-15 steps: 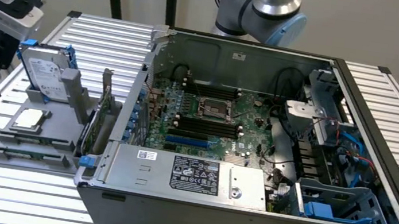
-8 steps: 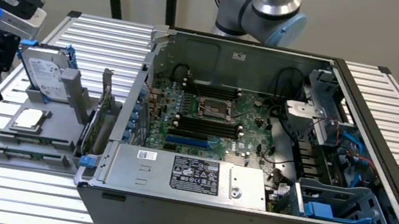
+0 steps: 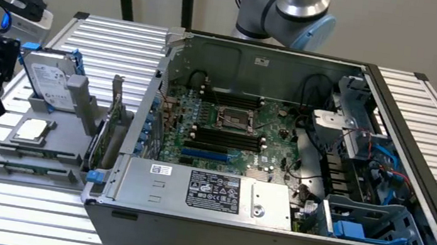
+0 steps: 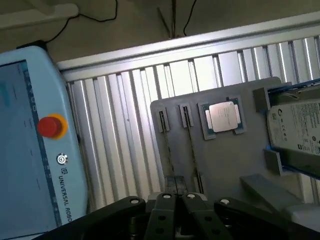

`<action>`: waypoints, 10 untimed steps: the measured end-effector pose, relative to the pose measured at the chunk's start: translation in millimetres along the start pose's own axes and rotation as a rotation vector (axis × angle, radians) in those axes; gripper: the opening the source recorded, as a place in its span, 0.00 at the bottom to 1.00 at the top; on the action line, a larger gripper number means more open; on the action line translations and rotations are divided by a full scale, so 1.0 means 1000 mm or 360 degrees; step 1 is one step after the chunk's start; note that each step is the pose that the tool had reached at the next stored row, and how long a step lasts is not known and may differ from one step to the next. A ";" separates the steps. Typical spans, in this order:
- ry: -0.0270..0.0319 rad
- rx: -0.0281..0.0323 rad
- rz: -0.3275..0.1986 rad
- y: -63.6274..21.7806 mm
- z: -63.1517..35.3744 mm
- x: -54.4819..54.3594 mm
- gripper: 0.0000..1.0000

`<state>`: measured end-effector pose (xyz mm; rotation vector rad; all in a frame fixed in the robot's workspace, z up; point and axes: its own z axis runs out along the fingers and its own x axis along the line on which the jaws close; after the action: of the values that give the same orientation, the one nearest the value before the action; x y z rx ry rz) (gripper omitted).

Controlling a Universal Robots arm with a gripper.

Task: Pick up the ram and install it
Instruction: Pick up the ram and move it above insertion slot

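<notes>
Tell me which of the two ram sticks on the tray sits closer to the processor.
The ram stick right beside the processor; the other stick lies one slot farther off.

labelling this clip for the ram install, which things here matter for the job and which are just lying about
Job: ram, shut tool, motherboard slots.
Lying about: cpu, hard drive, expansion card, teach pendant.

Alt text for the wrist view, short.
Shut black gripper near a grey plastic tray holding two thin memory sticks, a square silver processor and a silver hard drive. The tray sits on a ribbed aluminium table; a light-blue teach pendant with a red button is alongside.
</notes>
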<state>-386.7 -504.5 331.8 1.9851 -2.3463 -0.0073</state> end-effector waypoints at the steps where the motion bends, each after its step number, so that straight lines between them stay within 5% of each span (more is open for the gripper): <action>1: 0.00012 0.00023 -0.0029 0.0000 0.0007 0.000 0.11; 6: -0.00015 0.00201 -0.0138 -0.0002 0.0029 0.000 0.11; 8: -0.00139 0.00273 -0.0168 -0.0001 0.0031 0.000 0.11; 10: -0.00379 0.00324 -0.0193 -0.0001 0.0033 0.000 0.11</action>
<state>-386.8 -504.5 328.5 2.1454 -2.2448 -0.0136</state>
